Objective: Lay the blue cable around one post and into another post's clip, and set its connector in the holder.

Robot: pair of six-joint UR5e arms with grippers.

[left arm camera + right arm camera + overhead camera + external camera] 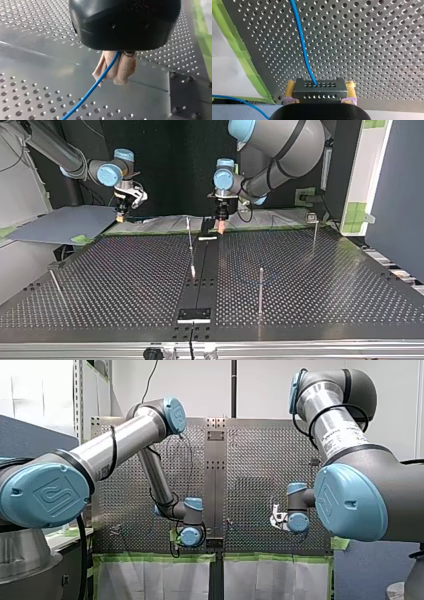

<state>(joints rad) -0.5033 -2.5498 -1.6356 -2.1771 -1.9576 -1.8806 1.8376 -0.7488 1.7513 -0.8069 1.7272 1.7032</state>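
In the left wrist view my left gripper [117,75] has its beige pads shut on the thin blue cable [92,87], which runs away over the perforated plate. My right gripper [320,96] is shut with yellow pads on the grey perforated connector [319,88]; the blue cable [302,42] leaves its face and crosses the plate. From the top view, my left gripper [220,222] hangs over the far edge near the middle strip, and my right gripper [121,212] is beyond the far edge at the left. A dark holder [195,314] sits on the strip near the front.
Thin metal posts stand on the plate: one [190,242] by the middle strip, one [260,290] right of it, one [314,232] at the far right, one [55,282] leaning at the left. Green tape [244,57] lines the plate's edge.
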